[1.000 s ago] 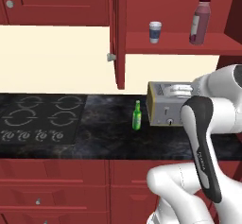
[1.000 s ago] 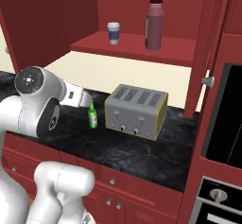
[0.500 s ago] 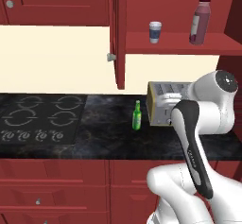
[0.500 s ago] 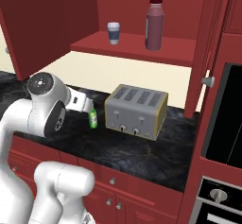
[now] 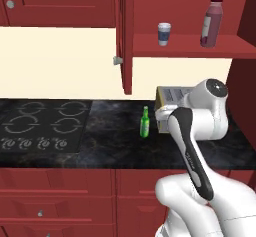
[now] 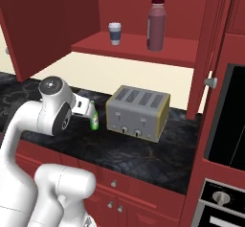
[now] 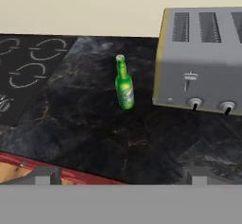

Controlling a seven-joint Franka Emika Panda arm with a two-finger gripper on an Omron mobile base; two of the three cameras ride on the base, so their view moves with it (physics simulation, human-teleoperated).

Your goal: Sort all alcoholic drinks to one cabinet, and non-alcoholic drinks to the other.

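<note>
A bright green bottle point(image 7: 124, 83) with a long neck, an alcoholic drink, stands upright on the dark counter, left of the toaster point(image 7: 203, 60). It also shows as the green bottle point(image 5: 144, 122) in the left base view, and in the right base view the green bottle point(image 6: 94, 120) is half hidden behind my hand. My gripper point(image 7: 120, 176) is open, back from the bottle and above the counter's front edge, with nothing between its fingers. The non-alcoholic drinks, a white cup point(image 5: 164, 33) and a dark red juice bottle point(image 5: 211, 22), stand on the open cabinet's shelf.
The silver toaster point(image 6: 139, 112) sits right of the bottle. A cooktop point(image 5: 40, 126) lies to the left. The open cabinet door point(image 5: 125, 36) hangs above the counter. A closed upper cabinet point(image 5: 55, 1) is at the left, an oven point(image 6: 229, 120) at the far right.
My arm has swung down and forward, bringing the hand lower beside the green bottle. The bottle, cup and juice bottle have not moved. The jaws stay open.
</note>
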